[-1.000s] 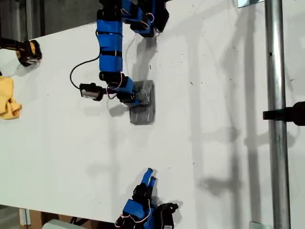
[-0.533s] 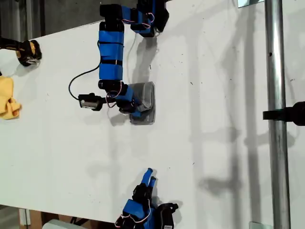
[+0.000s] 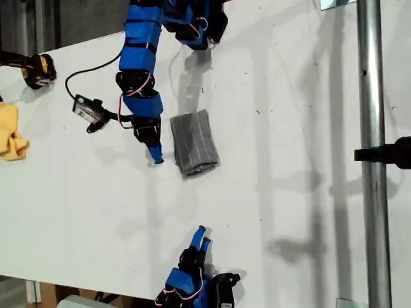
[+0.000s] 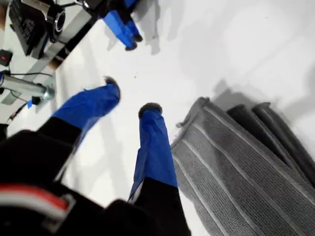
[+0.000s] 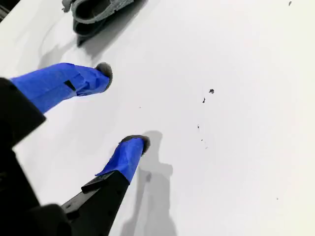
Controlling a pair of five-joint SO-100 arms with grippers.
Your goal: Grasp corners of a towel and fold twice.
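My second gripper (image 3: 202,236) sits at the near table edge, same spot as a second ago, jaws parted, nothing between them. Mid-table, the towel (image 3: 194,142) lies folded into a narrow grey bundle on the white table (image 3: 289,192); it has turned slightly and now lies fully uncovered. My first gripper (image 3: 156,156), which was down on the towel before, has pulled off toward the exterior view's left and hangs just beside it, jaws apart and empty. Farther off at the exterior view's left edge, a yellow cloth (image 3: 11,133).

Grey striped towel (image 3: 194,142) lies folded, compact.
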